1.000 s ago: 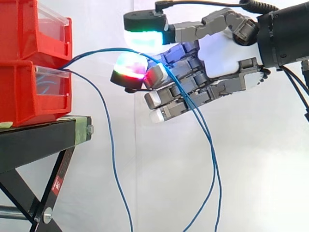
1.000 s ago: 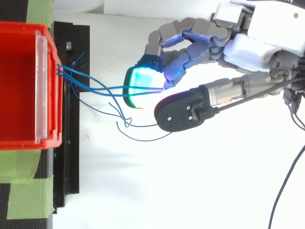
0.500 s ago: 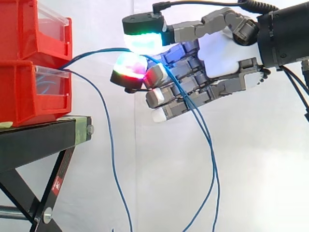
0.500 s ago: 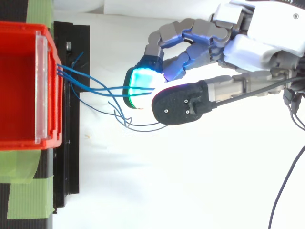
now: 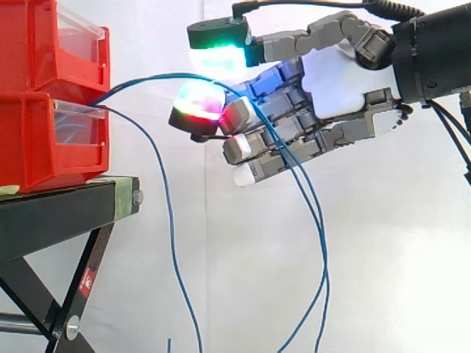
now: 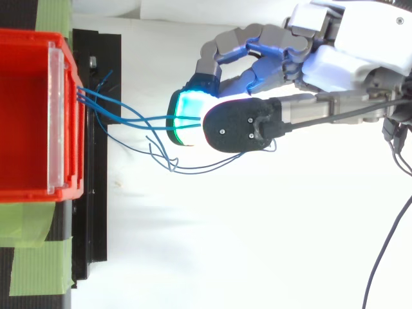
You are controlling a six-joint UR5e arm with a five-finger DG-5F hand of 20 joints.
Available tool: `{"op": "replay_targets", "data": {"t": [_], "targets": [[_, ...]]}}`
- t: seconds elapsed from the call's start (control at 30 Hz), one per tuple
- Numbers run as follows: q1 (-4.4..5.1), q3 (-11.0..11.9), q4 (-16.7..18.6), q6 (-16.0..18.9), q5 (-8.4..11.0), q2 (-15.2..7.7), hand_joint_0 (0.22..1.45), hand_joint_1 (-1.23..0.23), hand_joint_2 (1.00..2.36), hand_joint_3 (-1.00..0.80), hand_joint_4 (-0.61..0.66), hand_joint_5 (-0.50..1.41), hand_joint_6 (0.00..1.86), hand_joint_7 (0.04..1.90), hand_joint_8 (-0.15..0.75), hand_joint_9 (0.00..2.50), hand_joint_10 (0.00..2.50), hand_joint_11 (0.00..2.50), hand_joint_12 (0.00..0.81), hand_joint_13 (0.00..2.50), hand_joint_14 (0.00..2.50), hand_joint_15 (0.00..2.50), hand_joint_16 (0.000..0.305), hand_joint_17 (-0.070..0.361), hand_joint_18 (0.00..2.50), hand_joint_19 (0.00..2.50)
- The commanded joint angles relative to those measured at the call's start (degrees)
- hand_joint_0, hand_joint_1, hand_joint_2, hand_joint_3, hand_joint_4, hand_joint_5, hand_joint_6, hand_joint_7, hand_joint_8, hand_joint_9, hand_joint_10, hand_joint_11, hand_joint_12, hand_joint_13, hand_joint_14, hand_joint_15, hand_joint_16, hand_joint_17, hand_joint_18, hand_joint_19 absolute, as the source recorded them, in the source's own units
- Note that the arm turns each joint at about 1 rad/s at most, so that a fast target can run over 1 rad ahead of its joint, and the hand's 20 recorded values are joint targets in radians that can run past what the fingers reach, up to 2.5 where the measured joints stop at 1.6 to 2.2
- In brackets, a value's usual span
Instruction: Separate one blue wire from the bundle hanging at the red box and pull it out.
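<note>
Several thin blue wires (image 6: 129,119) come out of the front of the stacked red bins (image 5: 44,140) and reach right to my hand (image 5: 338,81). Two of them arch over a curled finger pad glowing red and green (image 5: 197,103), pass under the thumb pad glowing green (image 5: 219,55), then hang down across the other fingers. Seen from above, the black back of the thumb (image 6: 238,125) lies over that fingertip, with the wires caught between them. Another blue wire (image 5: 165,213) drops free from the lower bin.
The bins sit on a black stand (image 5: 59,213) with crossed legs. Green tape (image 6: 32,257) holds the stand's top at the left. A white curtain lies behind. Loose wire loops (image 6: 174,164) hang between stand and hand.
The thumb has swung in over the curled fingertip, closing the gap on the wires. The hanging wire loops have drawn slightly left.
</note>
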Motion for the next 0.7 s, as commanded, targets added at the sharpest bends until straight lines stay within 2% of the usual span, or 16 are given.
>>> {"op": "replay_targets", "data": {"t": [0.0, 0.4, 0.43, 0.53, 0.67], "targets": [[-0.04, 0.0, 0.0, 0.0, 0.01, 0.0, 0.55, -0.58, 1.02, -0.29, 0.24, -0.24, 0.85, 1.19, 0.359, 0.55, 0.02, 1.43, 0.37, 0.65, 0.01, 1.64, 0.046, 0.104, 0.44, 0.72], [-0.04, 0.0, 0.0, 0.0, 0.01, 0.0, 0.64, -0.74, 1.03, -0.01, 0.23, -0.24, 0.87, 1.17, 0.337, 0.53, 0.02, 1.46, 0.361, 0.63, 0.01, 1.64, 0.045, 0.101, 0.44, 0.7], [-0.04, 0.0, 0.0, 0.0, 0.01, 0.0, 0.65, -0.76, 1.03, -0.01, 0.22, -0.24, 0.87, 1.19, 0.333, 0.51, 0.01, 1.46, 0.364, 0.61, 0.01, 1.65, 0.044, 0.1, 0.42, 0.67], [0.05, 0.0, 0.0, -0.1, 0.01, 0.0, 0.67, -0.85, 1.03, -0.11, 0.1, -0.25, 0.87, 1.2, 0.293, 0.38, 0.02, 1.43, 0.338, 0.4, 0.02, 1.47, 0.037, 0.084, 0.2, 0.51], [-0.04, 0.0, 0.1, 0.0, 0.01, 0.0, 0.68, -0.89, 1.03, -0.16, 0.1, -0.26, 0.86, 1.22, 0.288, 0.38, 0.02, 1.44, 0.326, 0.37, 0.02, 1.44, 0.035, 0.08, 0.18, 0.46]]}}
